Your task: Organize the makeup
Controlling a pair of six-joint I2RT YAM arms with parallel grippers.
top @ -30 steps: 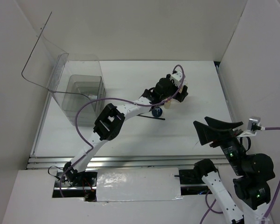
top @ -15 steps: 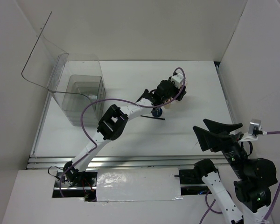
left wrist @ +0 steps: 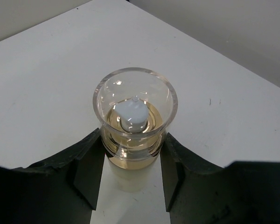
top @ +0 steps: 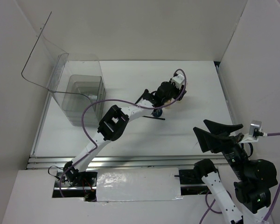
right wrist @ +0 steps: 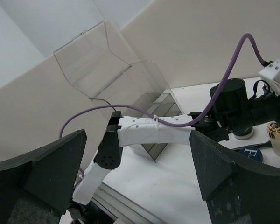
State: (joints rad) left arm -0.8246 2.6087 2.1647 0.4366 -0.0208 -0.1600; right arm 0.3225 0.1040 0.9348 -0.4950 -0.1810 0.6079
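Observation:
A tall clear pale-yellow bottle (left wrist: 134, 122) with a clear cap stands upright on the white table (left wrist: 42, 79). My left gripper (left wrist: 132, 175) has a finger on each side of it, closed in against its gold collar. From above, the left gripper (top: 176, 94) and the bottle (top: 182, 96) are at the far middle-right. A dark blue compact (top: 156, 112) and a thin black brush (top: 151, 117) lie just below the left wrist. The compact (right wrist: 250, 153) also shows in the right wrist view. My right gripper (top: 199, 124) is wide open and empty, raised near right.
A big clear plastic box (top: 80, 97) with its lid up stands at the far left, also in the right wrist view (right wrist: 151, 109). White walls close in the table on the left, back and right. The left arm (top: 113, 122) stretches diagonally across the middle.
My left gripper has closed on the bottle. My right gripper has stayed nearly still.

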